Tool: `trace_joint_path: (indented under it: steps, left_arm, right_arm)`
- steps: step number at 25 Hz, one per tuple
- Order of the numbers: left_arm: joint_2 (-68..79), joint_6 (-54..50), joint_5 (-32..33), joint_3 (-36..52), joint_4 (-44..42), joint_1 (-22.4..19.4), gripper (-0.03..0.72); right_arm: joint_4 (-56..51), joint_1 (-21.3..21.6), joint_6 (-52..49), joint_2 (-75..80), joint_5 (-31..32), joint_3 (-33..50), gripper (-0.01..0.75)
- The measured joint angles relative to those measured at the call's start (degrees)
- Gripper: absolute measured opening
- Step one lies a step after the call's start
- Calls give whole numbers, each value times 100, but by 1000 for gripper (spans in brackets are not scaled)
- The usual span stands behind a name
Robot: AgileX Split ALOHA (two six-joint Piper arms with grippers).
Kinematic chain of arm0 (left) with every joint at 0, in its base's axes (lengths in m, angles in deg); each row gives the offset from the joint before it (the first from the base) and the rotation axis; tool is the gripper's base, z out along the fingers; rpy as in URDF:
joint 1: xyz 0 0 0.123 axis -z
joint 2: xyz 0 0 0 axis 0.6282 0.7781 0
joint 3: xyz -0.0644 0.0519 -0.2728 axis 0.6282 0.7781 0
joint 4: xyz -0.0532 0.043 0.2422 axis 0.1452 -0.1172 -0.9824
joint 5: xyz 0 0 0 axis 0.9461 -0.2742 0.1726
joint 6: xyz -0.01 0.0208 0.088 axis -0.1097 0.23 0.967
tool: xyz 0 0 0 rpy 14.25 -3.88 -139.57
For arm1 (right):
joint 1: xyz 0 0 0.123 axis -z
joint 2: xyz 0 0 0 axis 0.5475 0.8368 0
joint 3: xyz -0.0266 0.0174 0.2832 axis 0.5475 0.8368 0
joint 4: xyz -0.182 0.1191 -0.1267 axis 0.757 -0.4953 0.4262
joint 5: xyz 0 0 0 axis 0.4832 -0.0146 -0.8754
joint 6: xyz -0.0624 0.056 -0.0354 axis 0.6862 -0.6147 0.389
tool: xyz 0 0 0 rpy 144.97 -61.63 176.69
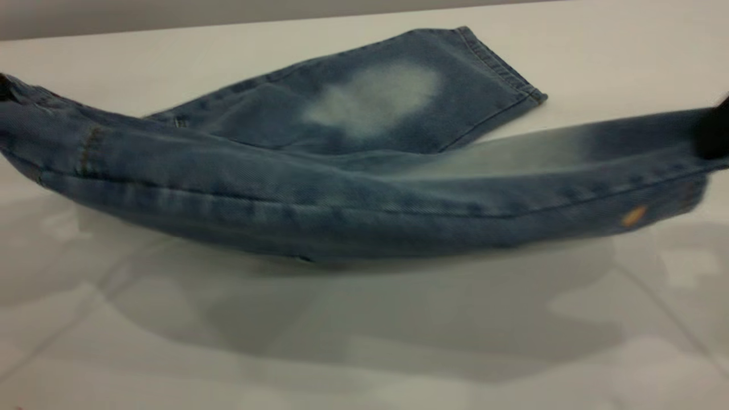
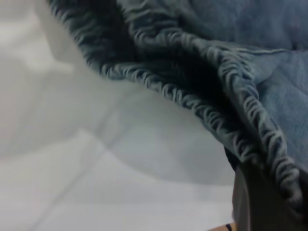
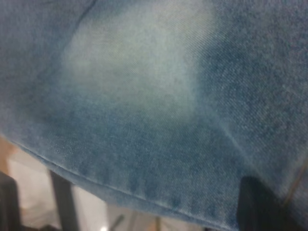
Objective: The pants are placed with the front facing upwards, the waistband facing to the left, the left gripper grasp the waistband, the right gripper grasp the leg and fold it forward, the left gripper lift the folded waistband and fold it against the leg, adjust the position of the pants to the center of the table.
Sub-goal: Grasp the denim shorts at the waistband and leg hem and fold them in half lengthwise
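left gripper (image 2: pixel 262 202): matte black, angular wedge | right gripper (image 3: pixel 262 204): black, blunt-edged block

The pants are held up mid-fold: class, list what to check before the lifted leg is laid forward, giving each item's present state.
1. Left gripper holding the waistband: ok.
2. Right gripper holding the leg by its end: ok.
3. Lifted leg raised off the table: ok.
4. Other leg lying flat: ok.
5. Lifted edge taut: not ok, it sags midway.
6. Hems aligned: cannot tell.
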Motion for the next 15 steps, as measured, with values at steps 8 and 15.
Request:
trace_joint_path:
  steps: [8, 15]
  left_arm:
    - [-197, 6, -123, 738, 449, 297, 109]
    - [-197, 124, -613, 738, 1353, 284, 109]
  right_arm:
    - [415, -13, -674, -688, -164, -275, 17]
    - [275, -23, -680, -193, -417, -1011, 17]
